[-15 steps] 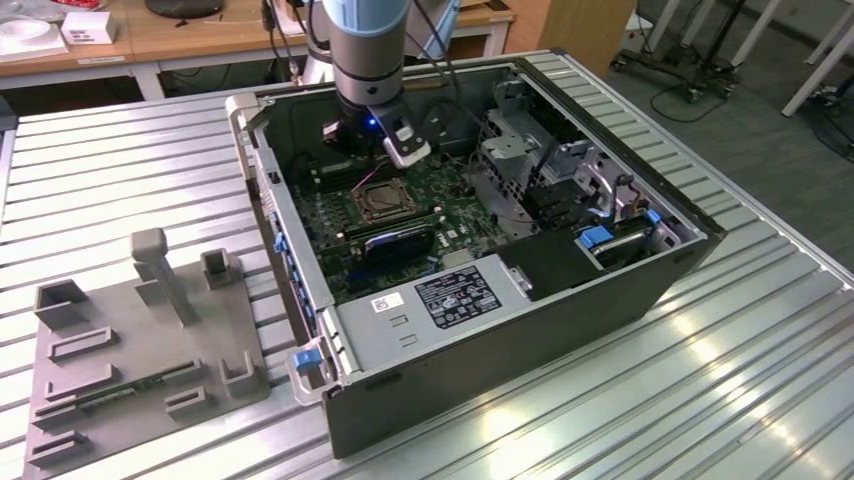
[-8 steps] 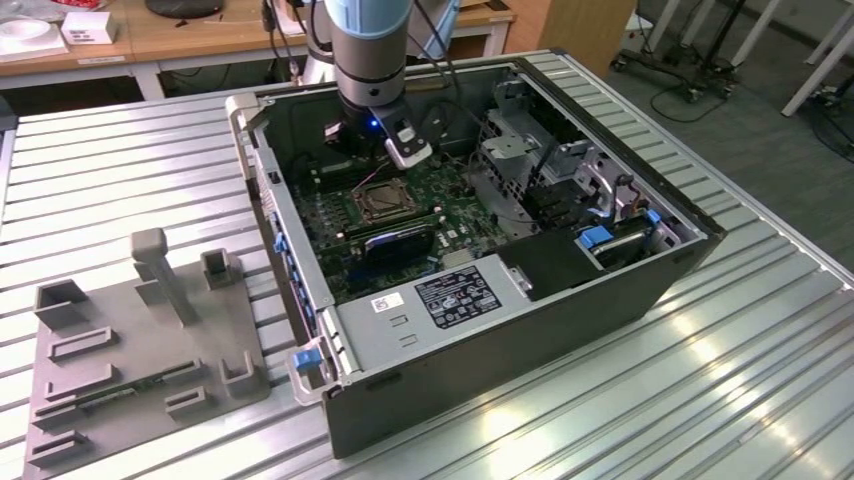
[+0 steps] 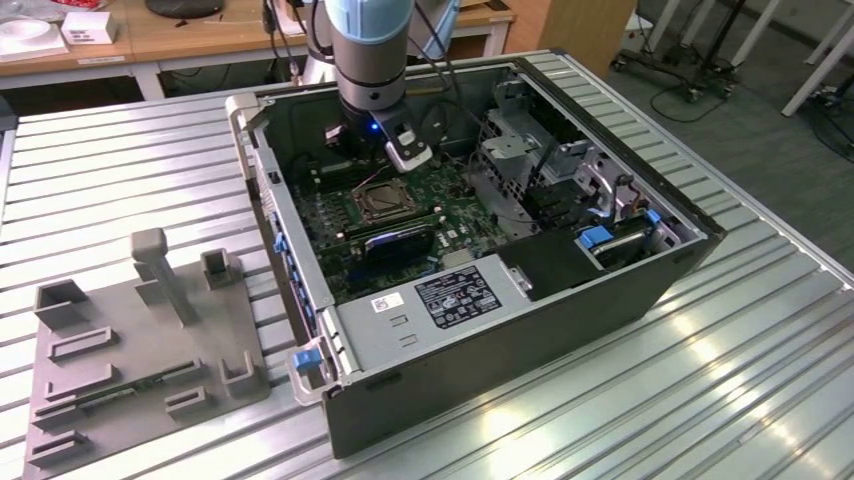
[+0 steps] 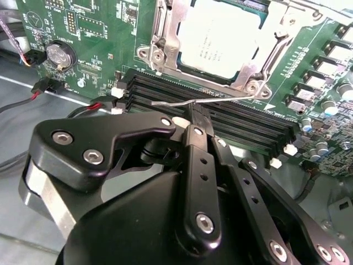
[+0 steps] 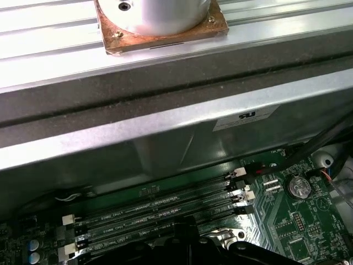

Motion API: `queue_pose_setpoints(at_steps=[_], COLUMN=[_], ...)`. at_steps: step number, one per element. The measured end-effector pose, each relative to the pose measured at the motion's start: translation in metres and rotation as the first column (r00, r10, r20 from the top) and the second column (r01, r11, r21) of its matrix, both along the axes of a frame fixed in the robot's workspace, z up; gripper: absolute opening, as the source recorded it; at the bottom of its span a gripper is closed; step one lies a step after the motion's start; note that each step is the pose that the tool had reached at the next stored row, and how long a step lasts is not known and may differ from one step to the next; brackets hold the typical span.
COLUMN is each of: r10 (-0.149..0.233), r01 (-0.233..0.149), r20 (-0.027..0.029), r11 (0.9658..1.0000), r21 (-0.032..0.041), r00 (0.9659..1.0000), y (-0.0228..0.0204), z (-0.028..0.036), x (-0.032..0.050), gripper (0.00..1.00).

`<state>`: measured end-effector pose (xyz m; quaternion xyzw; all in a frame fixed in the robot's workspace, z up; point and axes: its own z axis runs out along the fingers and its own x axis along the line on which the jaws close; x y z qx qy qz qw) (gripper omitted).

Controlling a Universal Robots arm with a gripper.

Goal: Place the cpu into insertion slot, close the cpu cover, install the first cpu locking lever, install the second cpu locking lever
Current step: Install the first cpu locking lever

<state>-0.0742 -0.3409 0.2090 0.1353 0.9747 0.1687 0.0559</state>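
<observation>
Hand (image 4: 194, 113) low inside computer case (image 3: 534, 330), fingers together, tips touching thin locking lever (image 4: 165, 103); closed narrow tip likely suits pushing wire, not gripping. Cpu (image 4: 220, 36) seated in socket, cpu cover (image 4: 165, 38) flat over rim, pinning chip. Exterior view: socket at 6 o'clock from hand. Lever lies over memory slots (image 4: 242, 130), seemingly unlatched.

Single pale-blue jointed arm (image 3: 367, 40), wrist section pointing steeply downward, black end effector (image 4: 194, 117) at its tip, linkage fingers (image 4: 199, 165) drawn together, tips meeting
</observation>
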Motion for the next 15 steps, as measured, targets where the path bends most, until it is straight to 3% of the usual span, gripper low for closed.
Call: queue_pose_setpoints(at_steps=[15], r10=[0.000], r01=[0.000], r20=[0.0000], r11=[1.0000], r21=[0.0007], r00=[1.0000], y=[0.0000], z=[-0.0048], x=[0.0006], gripper=[0.11])
